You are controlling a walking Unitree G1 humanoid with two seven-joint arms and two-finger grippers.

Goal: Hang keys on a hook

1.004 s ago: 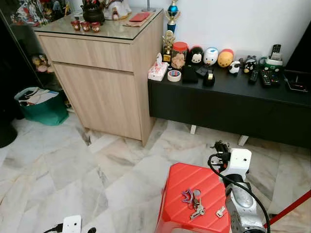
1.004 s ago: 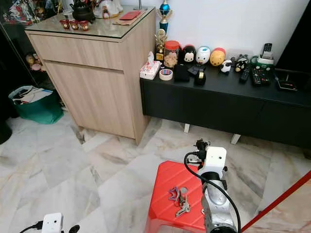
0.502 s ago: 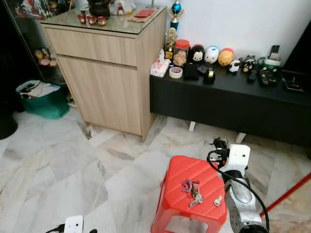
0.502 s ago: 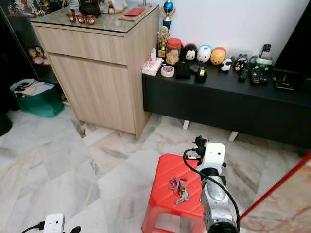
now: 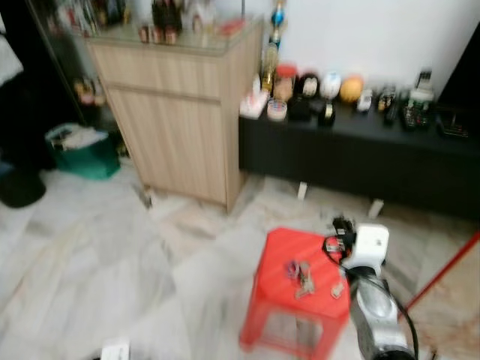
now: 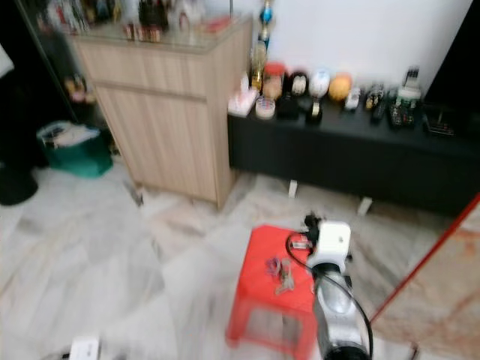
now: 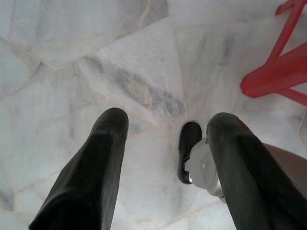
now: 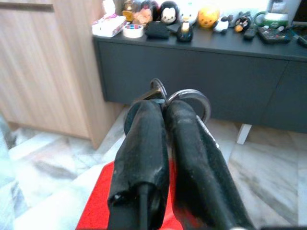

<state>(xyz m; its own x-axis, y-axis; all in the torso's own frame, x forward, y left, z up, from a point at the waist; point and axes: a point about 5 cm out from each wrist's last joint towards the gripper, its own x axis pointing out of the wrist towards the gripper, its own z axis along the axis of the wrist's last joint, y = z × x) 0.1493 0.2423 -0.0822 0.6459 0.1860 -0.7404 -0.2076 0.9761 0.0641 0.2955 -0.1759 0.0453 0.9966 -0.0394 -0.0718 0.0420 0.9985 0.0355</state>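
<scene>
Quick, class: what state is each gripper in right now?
Left gripper: open, holding nothing.
Right gripper: closed, silver metal key rings sticking out at its fingertips.

Red plastic stool [image 5: 300, 296] on marble floor [image 5: 112, 255], with bunch of keys [image 5: 298, 274] atop it.

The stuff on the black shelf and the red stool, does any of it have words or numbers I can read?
No text can be read.
Black shelf: the tissue box, tape roll and remotes are too small to read.
Red stool: bare, with the keys on it, blurred.
</scene>
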